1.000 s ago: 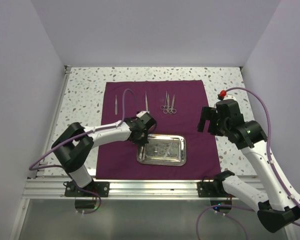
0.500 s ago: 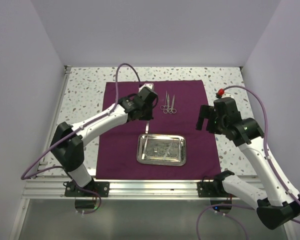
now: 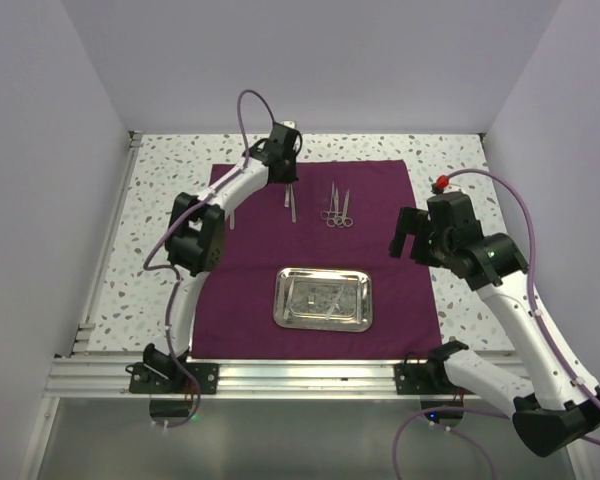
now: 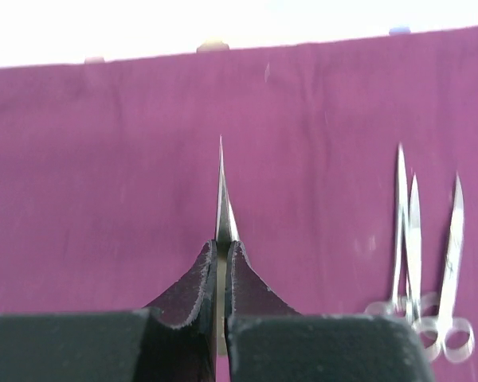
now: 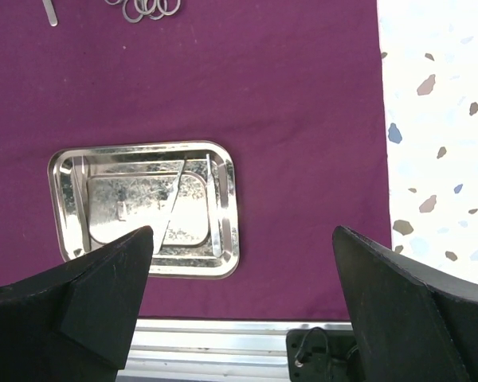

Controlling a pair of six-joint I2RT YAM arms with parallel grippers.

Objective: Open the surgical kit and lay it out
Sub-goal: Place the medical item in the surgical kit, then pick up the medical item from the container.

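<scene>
Speckled counter (image 3: 160, 170) carries the maroon cloth (image 3: 250, 270), spread flat under both claws. Steel tray (image 5: 227, 207) sits on the cloth below the right claw (image 3: 407, 236) and well nearer than the left claw (image 4: 221, 247), with three thin instruments (image 5: 173, 208) lying inside. Right claw fingers spread wide, holding nothing. Left claw pressed together, pinching tweezers (image 4: 222, 199) whose tip points away from it over the cloth's far part; cannot tell if the tip touches the cloth. Ring-handled scissors/forceps (image 4: 414, 239) lie side by side on the cloth, just right of the left claw.
</scene>
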